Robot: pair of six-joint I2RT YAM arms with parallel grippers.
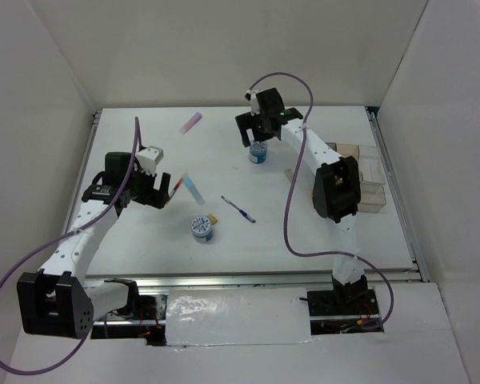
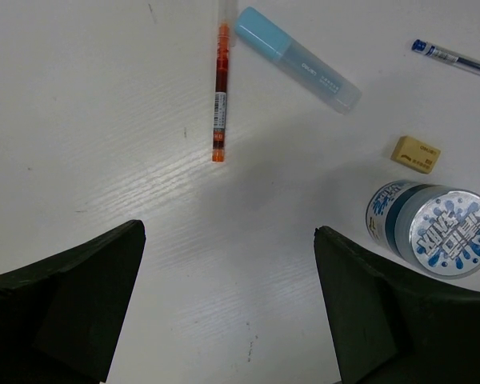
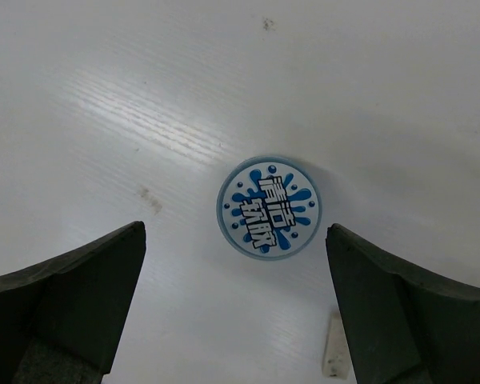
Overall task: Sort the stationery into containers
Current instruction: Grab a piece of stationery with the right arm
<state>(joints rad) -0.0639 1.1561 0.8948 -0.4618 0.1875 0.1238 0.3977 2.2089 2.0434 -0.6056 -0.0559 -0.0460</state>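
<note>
Above far tub (image 3: 269,208), right jaws hung open, empty; left jaws, well left of it, open too. Reach step; next: lower, straddle, close.

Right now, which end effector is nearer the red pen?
Left. The left end effector hangs open just short of the red pen; the right end effector is farther off, above a blue-white tub.

The left arm (image 1: 76,240) is extended over the left half of the table (image 1: 144,240), and the left gripper (image 2: 228,240) is held with jaws spread wide. The right arm (image 1: 316,152) is reached toward the table's far middle; the right gripper (image 3: 236,232) is pointed downward, jaws equally parted.
</note>
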